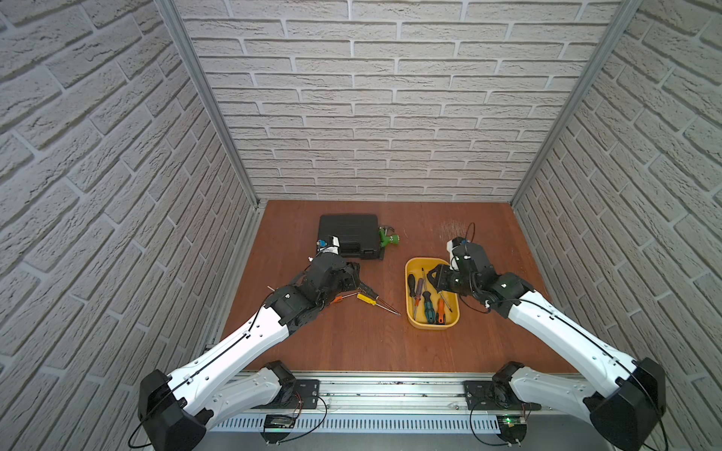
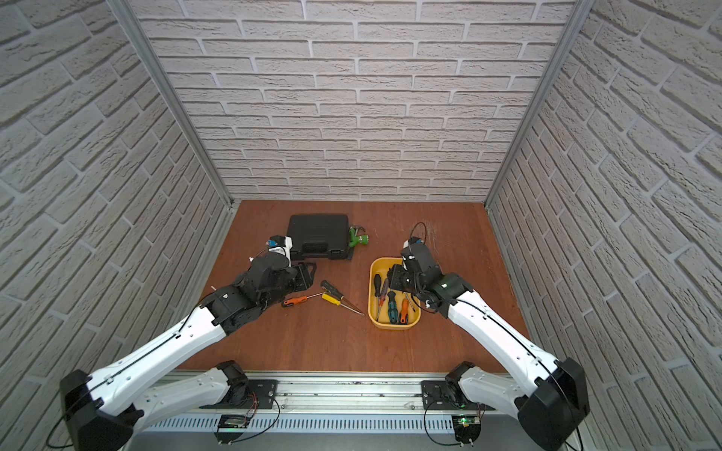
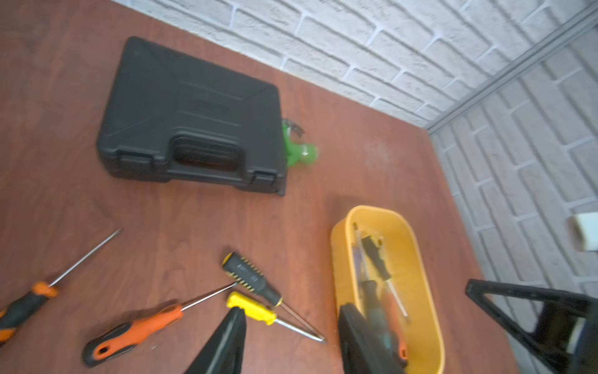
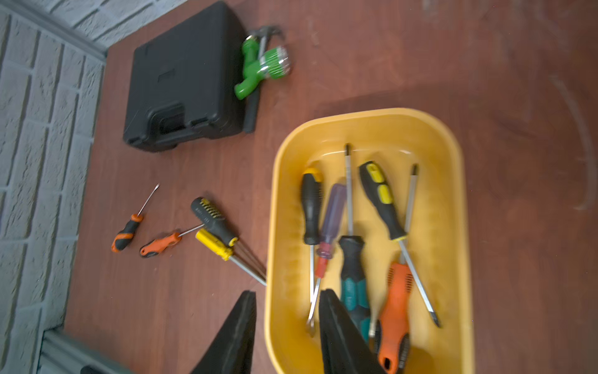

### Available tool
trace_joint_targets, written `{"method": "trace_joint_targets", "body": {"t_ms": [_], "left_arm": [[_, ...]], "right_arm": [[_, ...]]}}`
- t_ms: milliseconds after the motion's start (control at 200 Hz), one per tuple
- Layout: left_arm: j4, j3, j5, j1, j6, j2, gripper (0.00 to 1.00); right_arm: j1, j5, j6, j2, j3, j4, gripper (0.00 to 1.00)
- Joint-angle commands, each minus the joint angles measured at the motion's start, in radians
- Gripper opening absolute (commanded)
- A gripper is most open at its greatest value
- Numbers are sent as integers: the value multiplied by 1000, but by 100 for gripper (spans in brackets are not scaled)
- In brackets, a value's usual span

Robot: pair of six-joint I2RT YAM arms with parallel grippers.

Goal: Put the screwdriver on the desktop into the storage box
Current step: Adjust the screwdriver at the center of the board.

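Observation:
Three screwdrivers lie close together on the desktop (image 1: 351,343): a yellow-handled one (image 1: 366,298), a black one with yellow stripes (image 1: 367,289) and an orange one (image 1: 336,300). A fourth, orange and black (image 3: 26,304), lies apart, hidden under my left arm in both top views. My left gripper (image 3: 291,307) hovers open and empty well above the yellow-handled one (image 3: 250,307). The yellow storage box (image 1: 431,326) holds several screwdrivers. My right gripper (image 4: 288,291) hangs open over the box's rim (image 4: 459,226), holding nothing.
A closed black tool case (image 1: 347,236) lies at the back left, with a black-handled hammer (image 1: 386,238) and a green tool against its right side. A pale scuffed patch (image 1: 449,228) marks the wood behind the box. Brick-patterned walls close in three sides.

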Motion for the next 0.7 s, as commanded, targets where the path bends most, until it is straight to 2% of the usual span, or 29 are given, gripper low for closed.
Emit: {"method": "trace_joint_targets", "body": {"t_ms": [0, 125, 385, 695], "left_arm": [[-142, -46, -36, 55, -58, -51, 50], [-150, -108, 13, 99, -103, -89, 49], [-159, -132, 42, 117, -112, -105, 49], [-136, -142, 69, 124, -114, -90, 49]], "right_arm": [[90, -33, -55, 108, 110, 42, 37], [156, -18, -57, 249, 205, 13, 36], [231, -23, -61, 477, 353, -47, 31], [243, -20, -62, 630, 409, -67, 31]]}}
